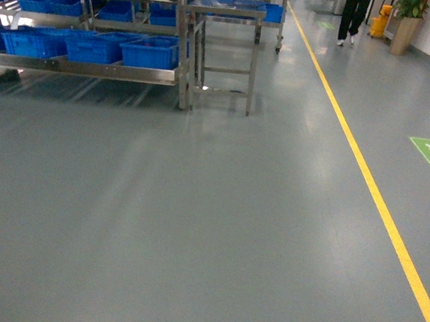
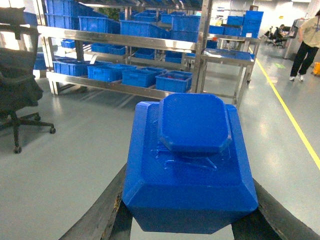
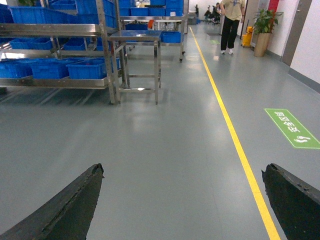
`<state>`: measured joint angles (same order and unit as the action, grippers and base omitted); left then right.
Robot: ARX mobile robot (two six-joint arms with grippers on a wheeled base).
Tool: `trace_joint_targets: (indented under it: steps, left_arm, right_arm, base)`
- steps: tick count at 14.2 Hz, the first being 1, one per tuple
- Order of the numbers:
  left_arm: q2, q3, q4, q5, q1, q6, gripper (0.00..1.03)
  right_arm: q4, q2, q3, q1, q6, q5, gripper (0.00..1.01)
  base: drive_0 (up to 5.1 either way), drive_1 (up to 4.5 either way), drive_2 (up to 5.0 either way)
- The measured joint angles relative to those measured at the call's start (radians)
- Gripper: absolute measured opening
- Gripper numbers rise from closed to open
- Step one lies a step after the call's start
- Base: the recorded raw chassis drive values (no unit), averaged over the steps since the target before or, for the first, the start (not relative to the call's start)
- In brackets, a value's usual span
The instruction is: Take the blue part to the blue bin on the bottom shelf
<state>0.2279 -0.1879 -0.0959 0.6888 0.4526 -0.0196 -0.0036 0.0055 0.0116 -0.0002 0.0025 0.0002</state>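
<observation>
Head view: bare grey floor (image 1: 194, 227) nearest, open to the bottom shelf (image 1: 80, 67) with blue bins (image 1: 150, 53); yellow line (image 1: 364, 174) at right. Left wrist view: blue part (image 2: 190, 165) clamped in left gripper (image 2: 190, 220); pick done, approach and drop remain. Right wrist view: right gripper (image 3: 182, 200) spread, empty; steel table (image 3: 136, 37) beside rack.

Your left gripper (image 2: 187, 227) was clamped on the blue part (image 2: 190, 165), one dark finger (image 2: 97, 220) showing on each side of it. Your right gripper (image 3: 182, 200) hung empty, fingers (image 3: 65, 210) spread wide above the floor.
</observation>
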Motion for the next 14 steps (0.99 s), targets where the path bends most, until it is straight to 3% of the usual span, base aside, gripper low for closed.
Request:
trace_joint_targets:
  steps: [14]
  left_arm:
    - [0.002, 0.0, 0.0, 0.0, 0.001, 0.0, 0.43]
  right_arm:
    - [0.004, 0.0, 0.0, 0.0, 0.0, -0.001, 0.98]
  base:
    - [0.0, 4.23, -4.3]
